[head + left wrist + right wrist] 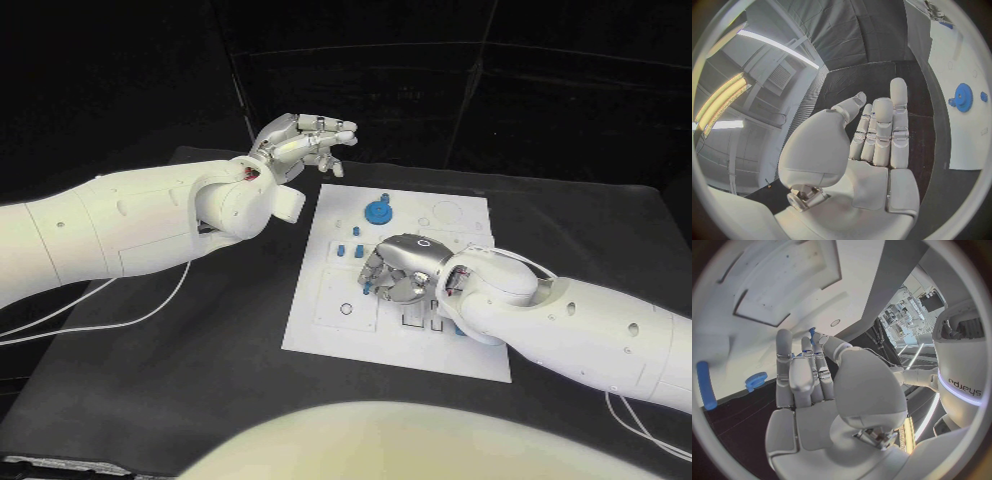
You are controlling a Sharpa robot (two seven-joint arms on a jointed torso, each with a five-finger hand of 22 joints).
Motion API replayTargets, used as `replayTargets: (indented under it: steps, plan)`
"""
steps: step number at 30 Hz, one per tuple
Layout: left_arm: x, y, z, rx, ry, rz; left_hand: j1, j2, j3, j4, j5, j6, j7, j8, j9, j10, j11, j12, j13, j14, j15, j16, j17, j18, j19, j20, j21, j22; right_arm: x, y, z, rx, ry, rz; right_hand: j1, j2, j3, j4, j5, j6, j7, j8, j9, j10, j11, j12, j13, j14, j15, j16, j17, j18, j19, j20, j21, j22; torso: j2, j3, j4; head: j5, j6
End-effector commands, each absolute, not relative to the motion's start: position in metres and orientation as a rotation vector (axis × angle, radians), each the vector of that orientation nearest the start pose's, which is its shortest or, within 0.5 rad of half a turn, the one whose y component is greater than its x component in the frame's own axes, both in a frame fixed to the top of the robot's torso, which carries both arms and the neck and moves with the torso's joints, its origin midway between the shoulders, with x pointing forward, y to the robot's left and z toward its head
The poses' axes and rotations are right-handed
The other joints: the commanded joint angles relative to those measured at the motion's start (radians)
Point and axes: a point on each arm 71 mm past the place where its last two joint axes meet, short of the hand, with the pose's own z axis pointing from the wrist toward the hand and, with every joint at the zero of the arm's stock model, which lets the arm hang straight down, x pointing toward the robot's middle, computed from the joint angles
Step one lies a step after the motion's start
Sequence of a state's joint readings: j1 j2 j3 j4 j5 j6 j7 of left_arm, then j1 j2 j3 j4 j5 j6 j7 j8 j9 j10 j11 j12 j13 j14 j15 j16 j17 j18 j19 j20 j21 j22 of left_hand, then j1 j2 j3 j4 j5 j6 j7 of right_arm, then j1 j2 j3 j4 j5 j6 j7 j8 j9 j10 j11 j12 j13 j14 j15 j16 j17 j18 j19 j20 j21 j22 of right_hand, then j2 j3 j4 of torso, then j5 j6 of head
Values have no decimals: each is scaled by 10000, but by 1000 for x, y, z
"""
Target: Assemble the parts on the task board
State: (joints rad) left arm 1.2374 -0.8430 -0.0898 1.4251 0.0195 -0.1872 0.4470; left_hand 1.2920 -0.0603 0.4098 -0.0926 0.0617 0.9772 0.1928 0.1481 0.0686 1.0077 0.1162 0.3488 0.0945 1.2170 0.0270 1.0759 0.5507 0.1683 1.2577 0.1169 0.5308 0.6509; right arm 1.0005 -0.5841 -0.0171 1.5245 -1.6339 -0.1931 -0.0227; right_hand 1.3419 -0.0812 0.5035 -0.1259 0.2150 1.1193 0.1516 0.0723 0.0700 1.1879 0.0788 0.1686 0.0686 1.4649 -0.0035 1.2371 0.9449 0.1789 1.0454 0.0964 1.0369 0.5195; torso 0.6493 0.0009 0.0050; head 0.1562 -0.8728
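Task board (325,320): flat white rectangular plate lying in the middle of the black table (173,400), matte surface with shallow cutouts and printed outlines. From my seat it sits at a slight angle.
Blue gear (378,211): round toothed disc with a knob, near the far end of the board. Looks like smooth plastic. The left wrist view shows it too (962,97), lying flat on the white plate.
Small blue parts (346,252): a few tiny blocky pieces left of the right hand, too small for me to make out shapes.
Blue rod (706,385): a long rounded stick on the board in the right wrist view, with a small toothed blue piece (755,380) just beside it.
Right hand (397,268): silver, shiny, palm down over the middle of the board. Fingers curled in close together, and a thin blue part (811,333) peeks out at the fingertips (806,347). I can't tell if it's actually pinched.
Left hand (300,140): up off the table past the board's far left corner, holding nothing. Fingers (879,125) partly bent and pressed side by side, thumb apart.
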Motion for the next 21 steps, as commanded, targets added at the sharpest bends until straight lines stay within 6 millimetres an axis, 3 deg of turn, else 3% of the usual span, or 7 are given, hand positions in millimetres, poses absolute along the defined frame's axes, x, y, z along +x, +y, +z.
replayTargets:
  steps: [1,21]
  plan:
    - [506,234,-178,-10746,13999,-16093,-38,-22,-53,15,35,-76,7,19,-15,-68,11,32,-16,-70,-4,13,-10,119,-28,26,-54,-12,417,-59,-261,-5018,17917,9446,-59,-1,15,30,-32,72,8,26,8,58,-11,42,9,195,-56,24,11,58,-69,-32,63,9,1,7,-7,5,2]
    - [505,232,-178,-10737,14037,-16139,-38,-22,-53,15,35,-76,7,19,-15,-68,11,32,-16,-70,-4,13,-10,119,-28,26,-54,-12,411,-57,-274,-5517,18485,8980,-135,-30,-25,59,-43,74,2,22,9,51,-12,35,9,184,-54,29,-21,59,-87,-24,73,15,1,-1,-3,-10,2]
